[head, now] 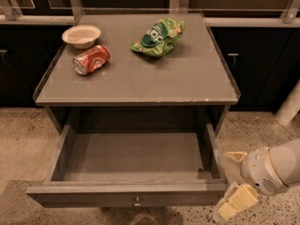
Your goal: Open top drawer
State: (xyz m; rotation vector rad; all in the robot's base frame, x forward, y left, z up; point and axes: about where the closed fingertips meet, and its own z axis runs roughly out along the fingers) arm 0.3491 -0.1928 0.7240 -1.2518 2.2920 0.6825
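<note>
The drawer (126, 197) is pulled far out from under the tabletop (154, 86), its knob (137, 202) at front centre. The gripper (234, 179) sits low right, just beside the drawer's right front corner, fingers (238, 199) spread, gripping nothing. On the tabletop are a bowl (81, 35), a can (91, 59) on its side and a green bag (158, 37)

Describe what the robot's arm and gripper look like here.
The arm is a smooth, rounded white shell with a thin tan seam near the wrist. The gripper, beside the top drawer's right front corner, has blocky cream-yellow fingers. No cables or markings show.
</note>
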